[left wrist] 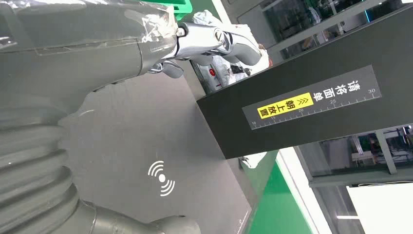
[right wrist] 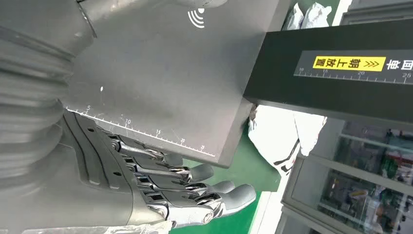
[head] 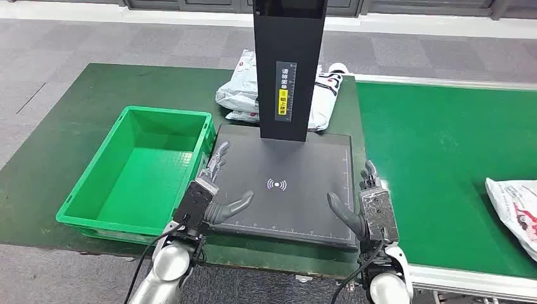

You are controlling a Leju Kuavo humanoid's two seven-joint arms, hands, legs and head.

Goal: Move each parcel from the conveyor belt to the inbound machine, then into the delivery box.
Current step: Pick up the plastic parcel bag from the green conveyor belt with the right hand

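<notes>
A white parcel (head: 516, 212) with red print lies on the green conveyor belt (head: 437, 145) at the far right edge. The inbound machine is a dark scan plate (head: 285, 187) with a black post (head: 290, 69); nothing lies on the plate. My left hand (head: 212, 190) hovers at the plate's left edge, fingers spread, holding nothing. At the plate's right edge my right hand (head: 370, 206) is likewise spread and bare, with its fingers (right wrist: 195, 187) beside the plate's corner. The green delivery box (head: 142, 171) stands to the left of the plate with nothing in it.
Two or three white parcels (head: 244, 88) are piled behind the post on the green table mat (head: 76, 114). The post (left wrist: 311, 105) carries a yellow label and ruler marks. Grey carpet lies beyond the table.
</notes>
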